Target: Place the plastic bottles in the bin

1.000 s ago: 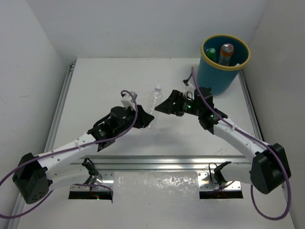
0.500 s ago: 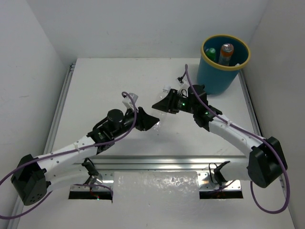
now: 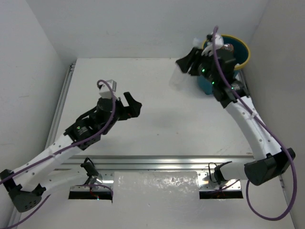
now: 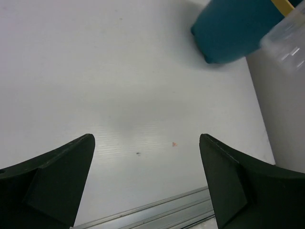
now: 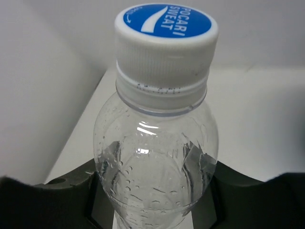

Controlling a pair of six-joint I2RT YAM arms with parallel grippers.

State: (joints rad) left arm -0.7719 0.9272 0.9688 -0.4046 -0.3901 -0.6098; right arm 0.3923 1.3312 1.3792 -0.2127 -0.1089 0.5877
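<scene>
My right gripper is shut on a clear plastic bottle, holding it in the air just left of the bin. The bin is teal with a yellow rim, and the arm hides most of it. In the right wrist view the bottle fills the frame, its white cap with a blue top pointing up and toward the camera, and the jaws press on both its sides. My left gripper hangs open and empty over the table's left middle. Its wrist view shows wide-apart fingers, the bin and the blurred bottle.
White walls close in the table on the left, back and right. A metal rail runs along the near edge, and another rail along the left side. The bin stands in the far right corner.
The left gripper opened, let go of the clear bottle and drew back to the left. The right gripper shut on the bottle and carried it up and right toward the bin.
</scene>
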